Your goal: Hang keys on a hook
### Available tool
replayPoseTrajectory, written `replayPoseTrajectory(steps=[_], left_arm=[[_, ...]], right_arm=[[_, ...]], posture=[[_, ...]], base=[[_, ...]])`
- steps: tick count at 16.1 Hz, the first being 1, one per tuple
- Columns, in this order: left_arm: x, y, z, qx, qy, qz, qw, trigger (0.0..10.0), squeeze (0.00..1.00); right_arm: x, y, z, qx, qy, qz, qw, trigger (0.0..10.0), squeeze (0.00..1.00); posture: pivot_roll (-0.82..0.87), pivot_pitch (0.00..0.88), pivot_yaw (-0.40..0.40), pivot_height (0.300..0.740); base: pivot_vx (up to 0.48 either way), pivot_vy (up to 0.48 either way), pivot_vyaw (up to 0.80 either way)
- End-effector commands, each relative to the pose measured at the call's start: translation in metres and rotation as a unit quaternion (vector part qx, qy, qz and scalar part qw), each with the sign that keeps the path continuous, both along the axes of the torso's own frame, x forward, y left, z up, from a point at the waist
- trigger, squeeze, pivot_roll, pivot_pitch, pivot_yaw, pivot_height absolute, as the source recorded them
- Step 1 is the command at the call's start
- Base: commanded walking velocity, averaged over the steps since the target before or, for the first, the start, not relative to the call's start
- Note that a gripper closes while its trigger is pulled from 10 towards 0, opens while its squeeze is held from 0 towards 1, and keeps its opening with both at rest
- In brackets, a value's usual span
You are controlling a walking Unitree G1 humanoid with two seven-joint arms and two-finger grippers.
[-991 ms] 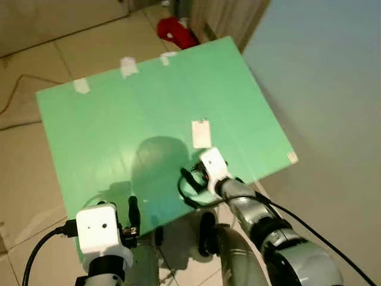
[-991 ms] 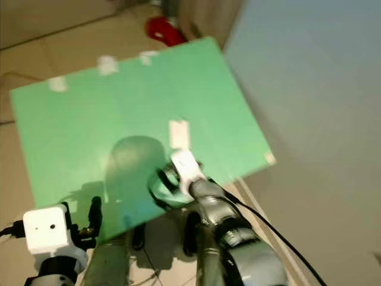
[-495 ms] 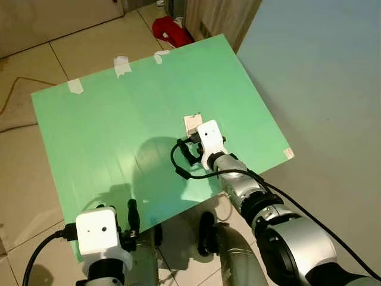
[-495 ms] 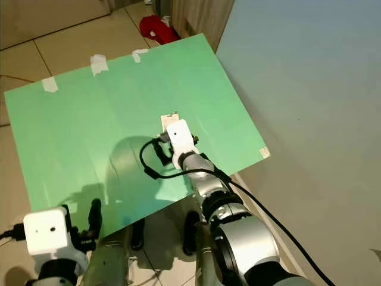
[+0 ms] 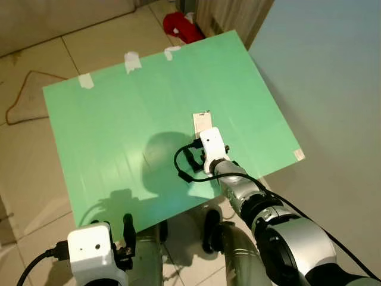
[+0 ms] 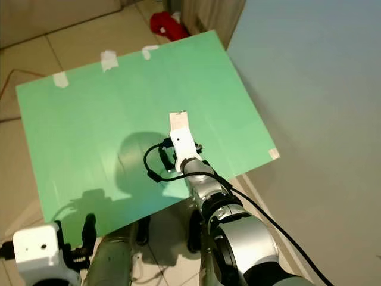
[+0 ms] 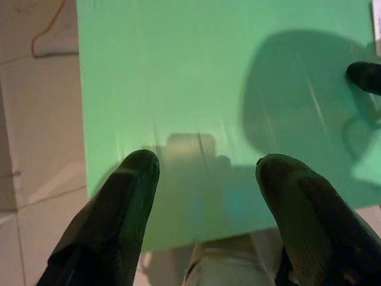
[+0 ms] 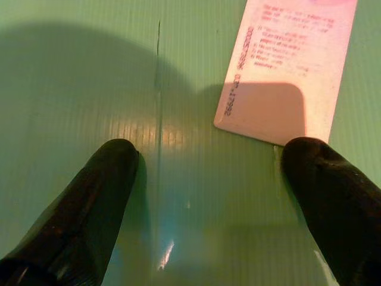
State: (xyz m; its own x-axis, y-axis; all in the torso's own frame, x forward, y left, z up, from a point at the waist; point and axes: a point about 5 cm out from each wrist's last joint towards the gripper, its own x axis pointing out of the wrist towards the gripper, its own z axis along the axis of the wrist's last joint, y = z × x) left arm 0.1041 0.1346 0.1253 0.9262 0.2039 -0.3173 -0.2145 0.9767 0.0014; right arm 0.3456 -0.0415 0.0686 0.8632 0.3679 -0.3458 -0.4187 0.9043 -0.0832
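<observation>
An orange cord [image 5: 24,95] is seen lying on the tiled floor [image 5: 36,173], off the far-left edge of a green corrugated board [image 5: 119,119]. The board is lying flat beside a pale blue wall [image 5: 321,71]; two strips of white tape [image 5: 131,59] are fixed along its far edge.

The left gripper [image 7: 205,173] is being held high before the board's near edge, well apart from the right gripper; its two black fingers [image 7: 128,179] are spread wide with nothing between them.

The right gripper [image 8: 208,173] is being held out close to the board's middle. Its fingers [image 8: 107,179] are standing wide apart, with bare green board between them and nothing clamped. A white printed card [image 8: 292,65], flat on the board, is lying just beyond the fingertips, and one fingertip is seen just beside its near corner; whether they touch cannot be told. In the head views this card [image 5: 202,121] is lying directly ahead of the right wrist's white camera block [image 5: 212,146].

A red object [image 5: 181,27] is lying on the floor past the board's far edge, beyond the reach of both grippers.

Keys and a hook cannot be made out.
</observation>
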Motion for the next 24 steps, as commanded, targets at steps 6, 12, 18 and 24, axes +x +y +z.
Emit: replayPoseTrajectory(steps=[6,12,18,24], left_arm=[[-0.006,-0.006,-0.001,-0.013,0.016,0.004,1.0,10.0,0.0],[0.006,-0.009,-0.007,-0.026,0.008,-0.002,1.0,10.0,0.0],[0.014,-0.008,-0.008,-0.025,0.0,-0.01,1.0,10.0,0.0],[0.012,-0.013,-0.011,-0.03,0.004,-0.014,0.999,10.0,0.0]], right_arm=[[-0.022,-0.017,-0.035,-0.037,0.055,0.022,0.998,10.0,0.0],[-0.054,-0.048,-0.069,-0.036,0.069,0.07,0.994,10.0,0.0],[-0.026,-0.001,-0.021,0.023,-0.033,0.091,0.995,10.0,0.0],[-0.005,0.02,0.011,0.035,-0.053,0.078,0.995,10.0,0.0]], posture=[[0.5,0.502,-0.064,0.74],[0.42,0.478,-0.092,0.74],[0.42,0.463,-0.088,0.74],[0.44,0.468,-0.093,0.74]], base=[[0.0,0.0,0.0],[0.0,0.0,0.0],[0.0,0.0,0.0],[0.0,0.0,0.0]])
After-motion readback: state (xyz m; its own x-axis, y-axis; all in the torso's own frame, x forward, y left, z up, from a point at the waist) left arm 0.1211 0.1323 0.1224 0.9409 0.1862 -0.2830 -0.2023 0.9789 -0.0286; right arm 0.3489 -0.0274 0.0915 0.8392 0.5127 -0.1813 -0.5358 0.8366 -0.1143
